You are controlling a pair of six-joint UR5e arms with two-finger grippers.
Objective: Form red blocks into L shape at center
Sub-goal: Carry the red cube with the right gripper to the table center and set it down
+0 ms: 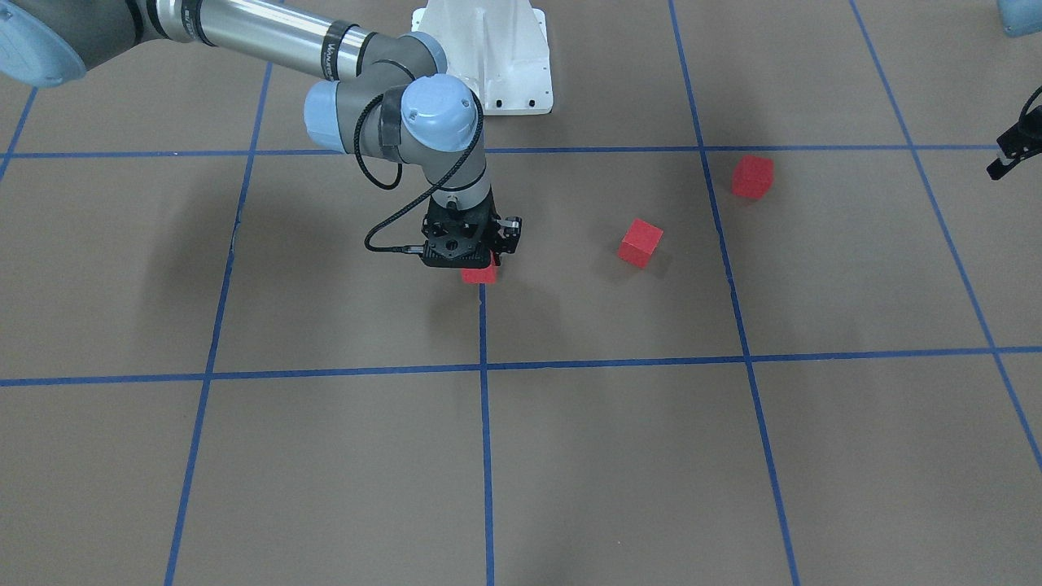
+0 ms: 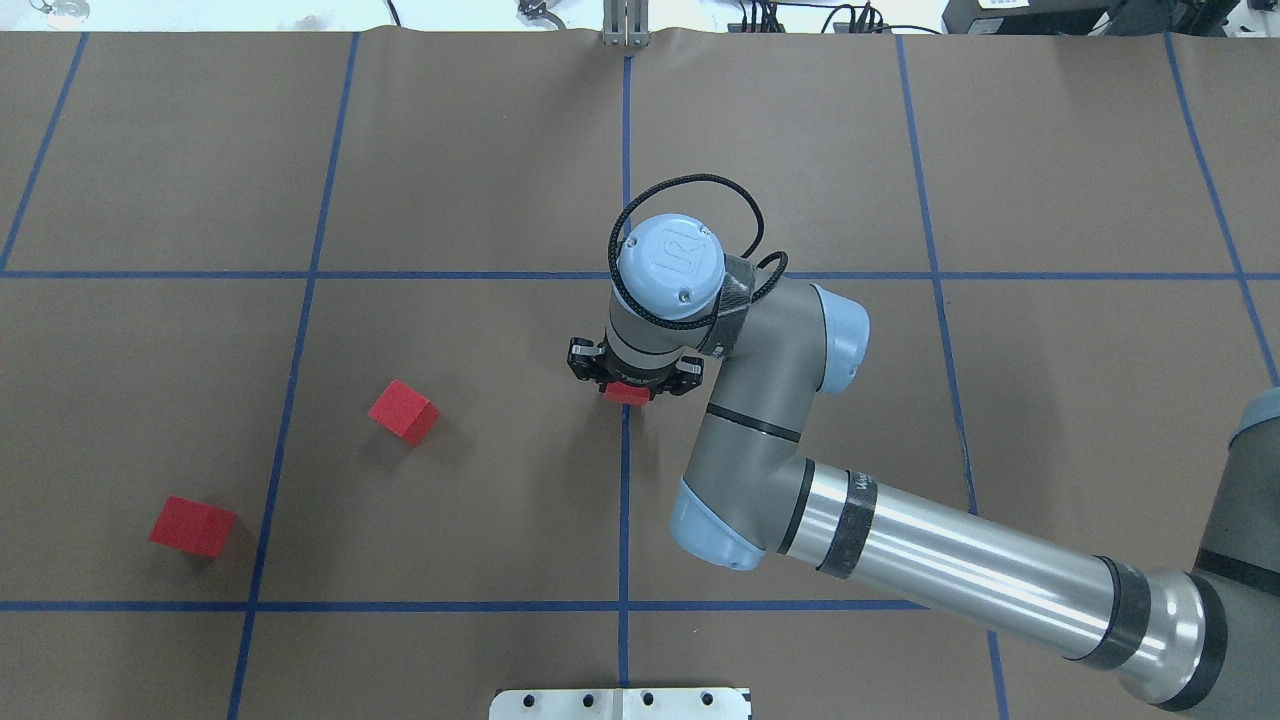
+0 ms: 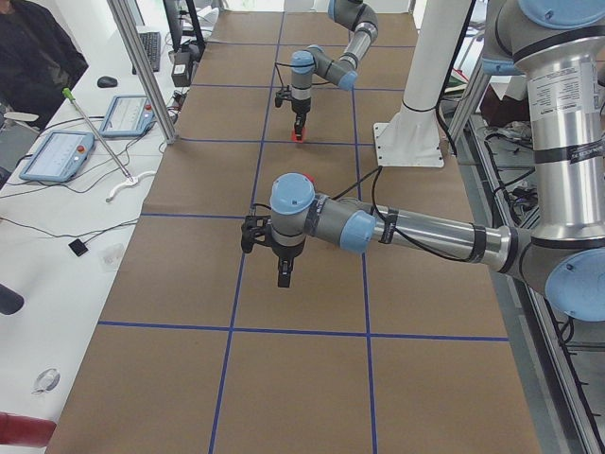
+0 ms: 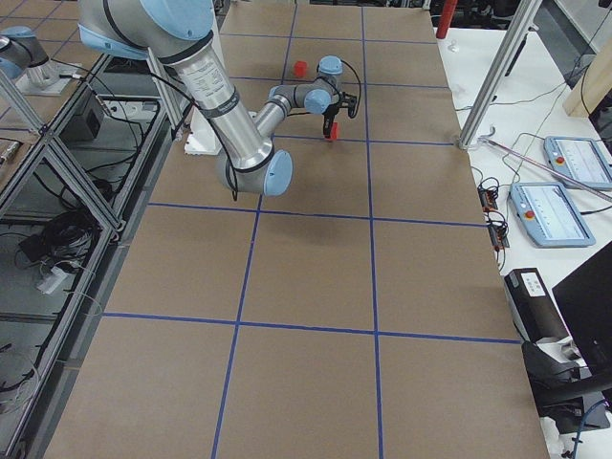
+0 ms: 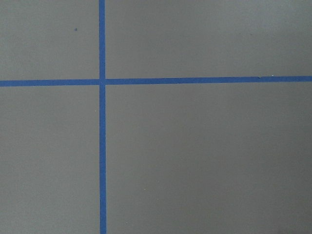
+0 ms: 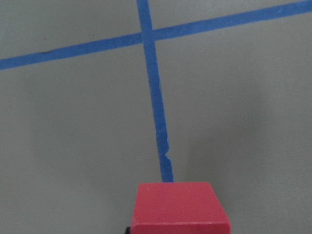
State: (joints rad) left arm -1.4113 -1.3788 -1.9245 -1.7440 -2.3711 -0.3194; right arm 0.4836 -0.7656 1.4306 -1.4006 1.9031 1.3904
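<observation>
Blocks, three red, held block [image 2: 627,394] clamped in right jaws, two loose blocks [image 2: 403,412] [image 2: 193,526], left jaws empty, open or closed state unclear

A brown paper-covered table [image 2: 480,150] is being divided into squares by a grid of blue tape lines [image 2: 150,274]. A silver and grey right arm [image 2: 930,560] is being held out from the near right corner toward the middle, its wrist being circled by a looped black cable [image 2: 685,179]. The black right gripper [image 2: 632,380] is being pointed straight down over the middle vertical tape line [image 2: 625,150], its fingers being hidden by the wrist. A small matte red cube [image 2: 627,395] is being partly covered beneath it, on that line. A second red cube [image 2: 403,412] is being shown to the left, apart. A third red cube [image 2: 193,526] is being shown farther left and nearer, beyond another tape line. A white base plate [image 2: 620,703] is being cut off by the near edge.
</observation>
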